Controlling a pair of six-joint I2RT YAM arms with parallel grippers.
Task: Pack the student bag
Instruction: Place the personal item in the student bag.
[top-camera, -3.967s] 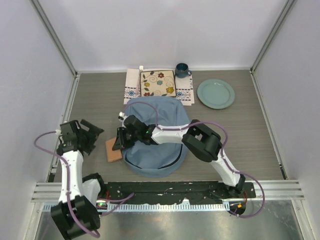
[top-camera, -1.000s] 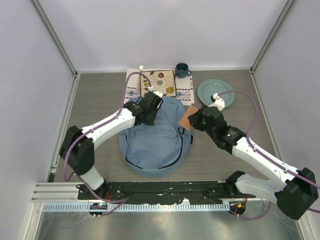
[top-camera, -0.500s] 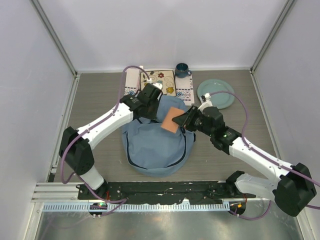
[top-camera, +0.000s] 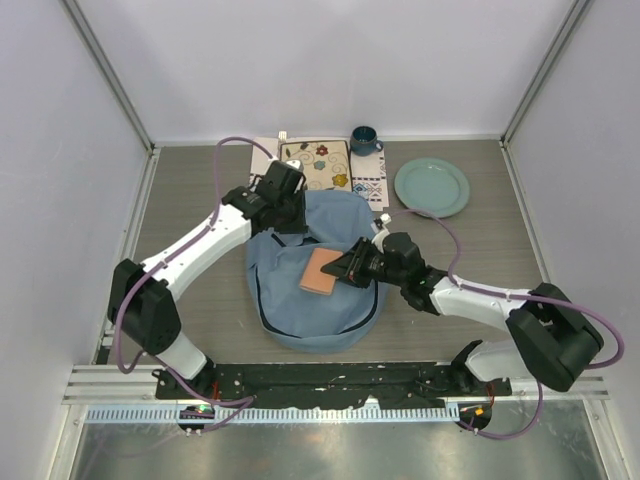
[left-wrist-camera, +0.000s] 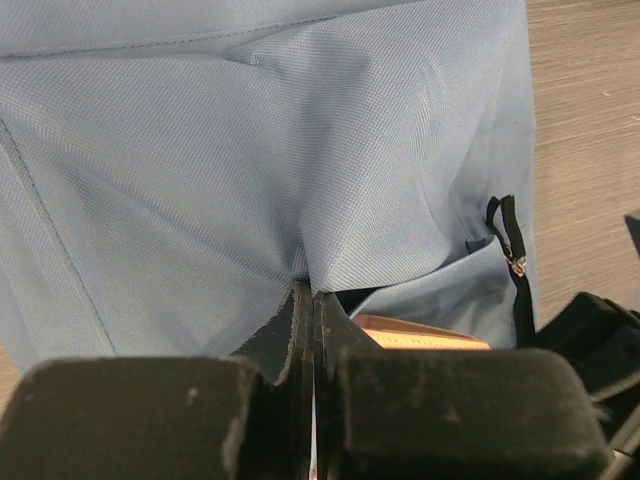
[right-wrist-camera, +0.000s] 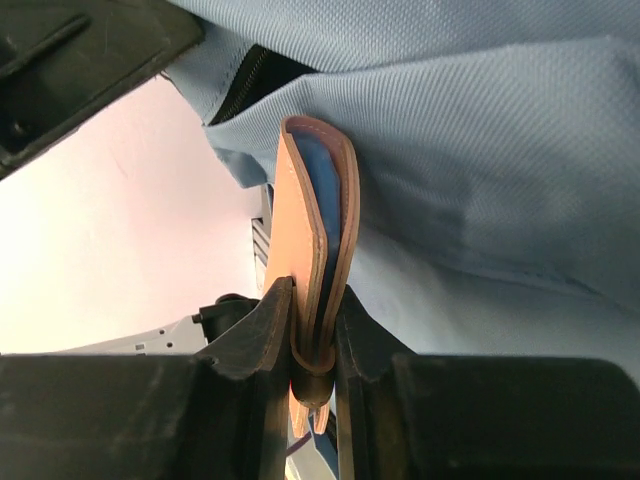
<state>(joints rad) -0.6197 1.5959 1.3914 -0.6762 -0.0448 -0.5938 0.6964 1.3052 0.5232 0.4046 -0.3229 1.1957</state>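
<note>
Over the student bag, tan leather case now nearer its middle

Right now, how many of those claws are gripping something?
2. The left gripper pinches the bag fabric at the upper edge of its opening. The right gripper clamps a tan wallet over the bag's middle, at the open zipper.
</note>
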